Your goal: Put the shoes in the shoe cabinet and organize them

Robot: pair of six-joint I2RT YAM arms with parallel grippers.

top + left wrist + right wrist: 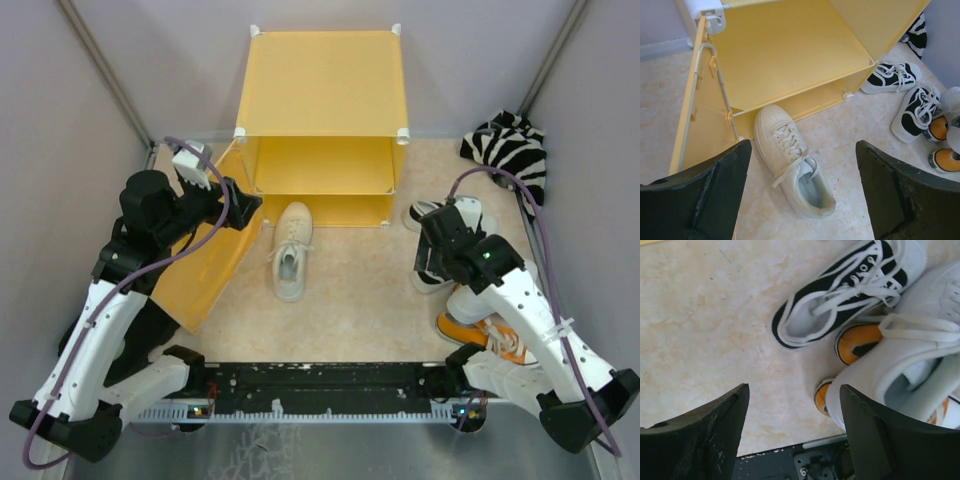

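Off-white sneaker (pixel 290 250) lies on the tabletop (pixel 360 295), toe at the shoe cabinet (pixel 320 90) mouth, black sneakers (pixel 432 213) and orange sneakers (pixel 462 328) lie rightward, while left gripper (pixel 802 150) and right gripper (pixel 794 390) both gape empty.

Pale lilac walls (pixel 50 100) on three sides — beige marbled tabletop (pixel 360 295), evenly lit.

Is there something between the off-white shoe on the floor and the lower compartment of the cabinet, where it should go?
Nothing visible does. The off-white shoe lies with its toe right at the open lower compartment of the shoe cabinet, and the door is swung aside to the left of that path.
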